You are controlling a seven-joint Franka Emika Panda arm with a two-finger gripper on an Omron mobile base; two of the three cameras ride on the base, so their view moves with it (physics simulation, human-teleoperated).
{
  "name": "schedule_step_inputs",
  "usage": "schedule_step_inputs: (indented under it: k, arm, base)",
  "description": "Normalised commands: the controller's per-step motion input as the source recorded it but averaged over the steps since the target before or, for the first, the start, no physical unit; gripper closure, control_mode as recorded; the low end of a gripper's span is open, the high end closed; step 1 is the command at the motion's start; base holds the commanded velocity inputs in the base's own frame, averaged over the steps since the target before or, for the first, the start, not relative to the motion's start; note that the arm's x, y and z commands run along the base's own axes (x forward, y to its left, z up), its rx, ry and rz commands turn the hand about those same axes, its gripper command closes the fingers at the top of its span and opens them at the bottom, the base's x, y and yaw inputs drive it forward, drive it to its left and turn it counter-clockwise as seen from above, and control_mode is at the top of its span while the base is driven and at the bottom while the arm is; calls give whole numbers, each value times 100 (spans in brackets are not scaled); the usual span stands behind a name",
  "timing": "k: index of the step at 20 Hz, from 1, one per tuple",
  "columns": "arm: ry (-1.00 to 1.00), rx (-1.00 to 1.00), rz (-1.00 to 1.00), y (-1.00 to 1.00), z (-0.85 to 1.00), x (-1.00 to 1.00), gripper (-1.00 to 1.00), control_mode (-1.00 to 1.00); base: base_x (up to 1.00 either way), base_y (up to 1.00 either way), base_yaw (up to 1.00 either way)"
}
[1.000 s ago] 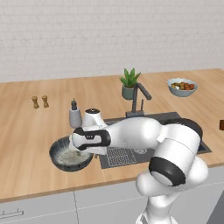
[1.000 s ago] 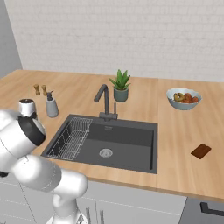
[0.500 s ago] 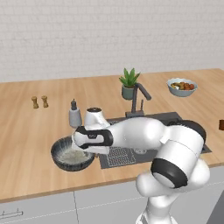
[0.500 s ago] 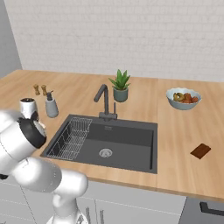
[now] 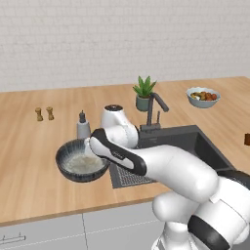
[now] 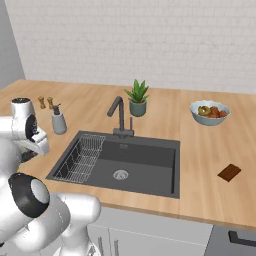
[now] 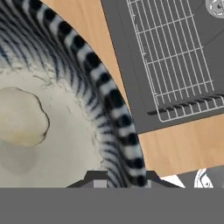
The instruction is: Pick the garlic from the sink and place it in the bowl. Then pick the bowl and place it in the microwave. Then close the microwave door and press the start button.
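The bowl (image 5: 67,152), dark and streaked outside and pale inside, is held just above the wooden counter left of the sink (image 5: 197,142). Inside it lies the cream garlic (image 7: 21,116), on the pale bottom. My gripper (image 5: 91,146) reaches down over the bowl's right rim. In the hand view the striped bowl wall (image 7: 89,70) runs between the two fingertips (image 7: 94,180) of the gripper (image 7: 121,180), which stand shut against the rim, one inside and one outside. The microwave and its door are out of view.
A wire rack (image 6: 82,160) lies in the left of the sink (image 6: 150,162) beside the drain (image 6: 120,174), with the faucet (image 6: 119,117) and a potted plant (image 6: 137,97) behind. A soap bottle (image 5: 83,127) stands behind the bowl. A fruit bowl (image 6: 210,112) sits far right.
The jaws have closed from wide open onto the bowl's rim. The bowl has been lifted, with the garlic in it.
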Motion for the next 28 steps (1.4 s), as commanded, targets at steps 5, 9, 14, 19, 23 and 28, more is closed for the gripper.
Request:
schedule_step_inputs:
  k: [5,9,14,19,23,28]
  arm:
    - [-7,-3,0,-16,100,-34,100,-100]
    - [-11,-1,0,-42,100,-31,100,-100]
    - [-6,0,1,-76,94,-24,100,-100]
    - [-3,0,0,-70,78,-30,100,-100]
    - [-7,0,0,-52,75,-36,100,-100]
    - [0,0,0,-6,0,-5,100,100]
  base:
    - [0,0,0]
    - [0,0,0]
    - [0,0,0]
    - [0,0,0]
    - [0,0,0]
    - [-20,-9,0]
